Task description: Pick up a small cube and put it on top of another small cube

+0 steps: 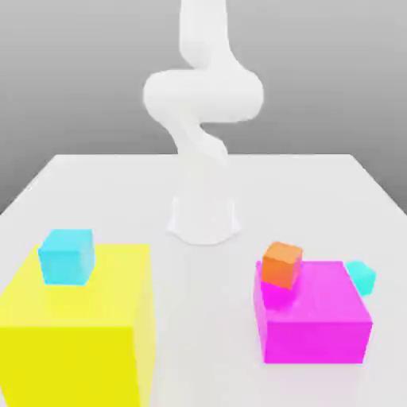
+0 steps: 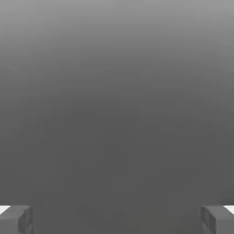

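A white bench [image 1: 95, 179] with a smooth, unmarked top fills the lower part of the exterior view, and behind it the room is a plain grey backdrop that shades from pale above to darker near the bench's far edge. The white robot arm [image 1: 203, 103] rises from a round base at the middle of the bench, coiling upward. On the exterior view's left stands a big yellow block [image 1: 79, 334], and the sky-cyan small cube [image 1: 66, 256] sits on its top near the far corner. On the exterior view's right stands a big magenta block [image 1: 314, 314], with an orange small cube [image 1: 281, 264] resting tilted on its far corner toward the arm. The turquoise small cube [image 1: 361, 277] lies on the bench just behind the magenta block's far right corner, partly hidden by it, well apart from the sky-cyan one. In the hand view the gripper [image 2: 117, 219] faces flat grey, its two dark fingertips [image 2: 16, 219] at opposite edges, so the jaws are spread wide with nothing between them.
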Tool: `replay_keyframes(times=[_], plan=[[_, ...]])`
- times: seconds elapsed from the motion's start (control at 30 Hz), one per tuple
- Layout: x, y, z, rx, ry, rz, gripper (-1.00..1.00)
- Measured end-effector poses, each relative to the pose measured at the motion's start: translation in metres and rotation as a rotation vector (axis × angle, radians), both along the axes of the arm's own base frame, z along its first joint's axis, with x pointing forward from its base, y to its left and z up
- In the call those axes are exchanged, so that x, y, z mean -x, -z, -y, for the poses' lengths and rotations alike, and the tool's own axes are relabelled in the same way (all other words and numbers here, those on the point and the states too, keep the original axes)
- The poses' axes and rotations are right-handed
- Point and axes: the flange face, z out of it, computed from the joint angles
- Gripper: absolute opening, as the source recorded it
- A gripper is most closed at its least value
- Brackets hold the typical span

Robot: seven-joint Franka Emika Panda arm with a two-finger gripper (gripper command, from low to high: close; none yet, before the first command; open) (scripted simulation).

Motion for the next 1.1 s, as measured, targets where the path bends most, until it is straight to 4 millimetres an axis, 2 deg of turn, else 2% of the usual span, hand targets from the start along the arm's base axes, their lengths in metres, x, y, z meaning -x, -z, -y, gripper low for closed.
replay_keyframes(times=[0.07,0.13,0.2,0.3,0.4,0.5,0.57,0.6,0.67,0.7,0.73,0.97,1.0,1.1], plan=[[-0.021,0.048,-0.037,0.098,-0.146,-0.068,0.00],[-0.034,0.096,-0.074,0.190,-0.298,-0.130,0.00],[-0.038,0.146,-0.110,0.275,-0.455,-0.189,0.00],[-0.028,0.220,-0.159,0.390,-0.698,-0.268,0.00],[-0.003,0.290,-0.201,0.488,-0.946,-0.336,0.00],[0.036,0.355,-0.234,0.570,-1.202,-0.395,0.00],[0.069,0.396,-0.250,0.616,-1.379,-0.428,0.00],[0.093,0.415,-0.263,0.642,-1.489,-0.437,0.00],[0.131,0.450,-0.270,0.674,-1.666,-0.465,0.00],[0.142,0.462,-0.272,0.681,-1.719,-0.470,0.00],[0.144,0.472,-0.271,0.679,-1.735,-0.474,0.00],[0.147,0.527,-0.270,0.677,-1.752,-0.480,0.00],[0.148,0.533,-0.269,0.679,-1.752,-0.481,-1.00],[0.148,0.533,-0.269,0.679,-1.752,-0.482,-1.00]])
